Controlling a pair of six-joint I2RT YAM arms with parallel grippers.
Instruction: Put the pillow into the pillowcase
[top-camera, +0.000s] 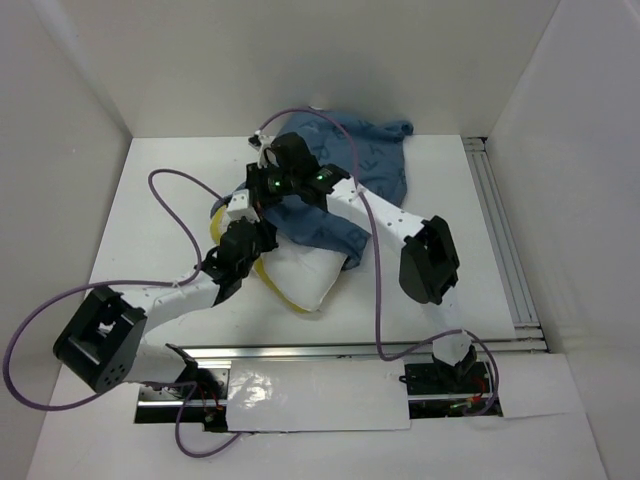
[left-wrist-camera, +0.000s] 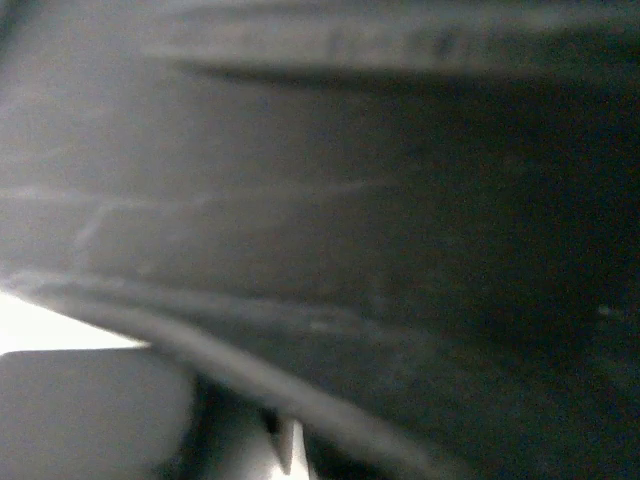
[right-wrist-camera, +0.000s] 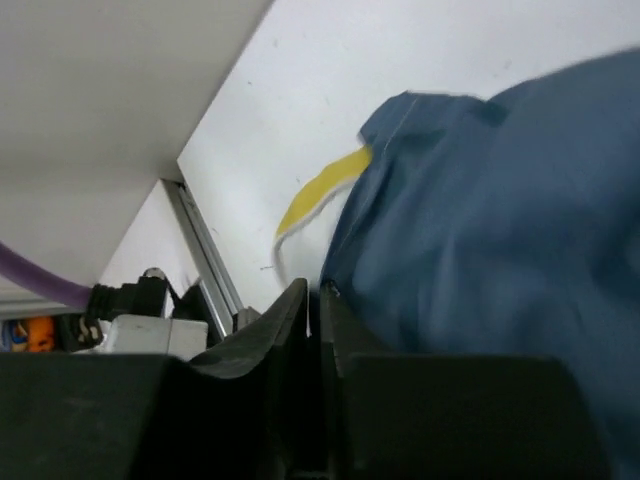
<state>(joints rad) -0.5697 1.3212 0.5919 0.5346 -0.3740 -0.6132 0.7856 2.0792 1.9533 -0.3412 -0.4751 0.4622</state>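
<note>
The blue pillowcase (top-camera: 350, 170) lies bunched at the back of the table, and its near part covers the white pillow (top-camera: 300, 275). The pillow's near end and yellow trim (top-camera: 222, 215) stick out. My left gripper (top-camera: 262, 240) is pushed in at the pillowcase's opening beside the pillow. Its wrist view is mostly a dark blurred part of the other arm and no fingers show. My right gripper (top-camera: 238, 212) reaches over the pillowcase to its left edge. In the right wrist view the right gripper (right-wrist-camera: 315, 292) has its jaws a thin slit apart, with the pillowcase (right-wrist-camera: 480, 220) hem pinched between the tips and the yellow trim (right-wrist-camera: 320, 185) just beyond.
A metal rail (top-camera: 503, 235) runs along the table's right side and another (top-camera: 350, 350) along the near edge by the arm bases. Purple cables (top-camera: 175, 200) loop over the left half. White walls close in the table on three sides.
</note>
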